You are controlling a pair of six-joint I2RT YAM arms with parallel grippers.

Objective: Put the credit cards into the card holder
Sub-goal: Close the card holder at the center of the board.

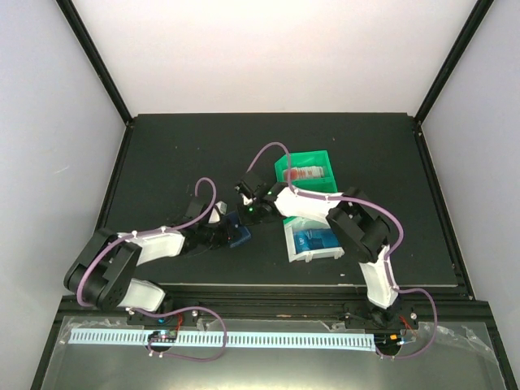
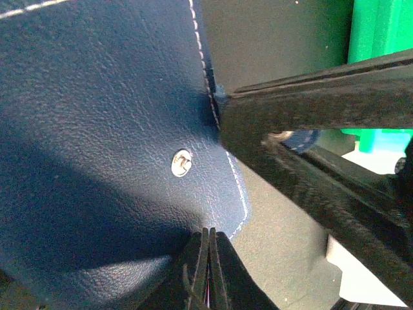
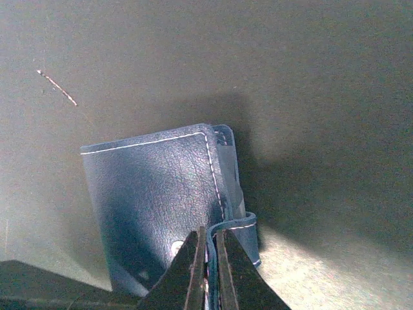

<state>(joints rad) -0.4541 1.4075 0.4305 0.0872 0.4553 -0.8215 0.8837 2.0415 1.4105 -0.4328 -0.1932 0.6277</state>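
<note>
The card holder (image 1: 236, 231), grained navy leather with pale stitching and a round metal snap (image 2: 182, 162), lies on the matte black counter (image 1: 162, 154), with open surface far and left of it. The left fingers (image 2: 201, 255) are pinched shut on its edge. The right fingers (image 3: 199, 252) seem clamped on its flap corner. A glossy blue packet sits in the white bin (image 1: 313, 257) just to the right.

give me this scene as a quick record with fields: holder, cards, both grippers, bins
card holder: navy, pinched by both grippers
left gripper: shut on the card holder's edge below the snap
right gripper: shut on the card holder's flap edge
credit cards: not clearly seen; a blue packet is in the white bin
green bin: holds red-and-white items
</note>
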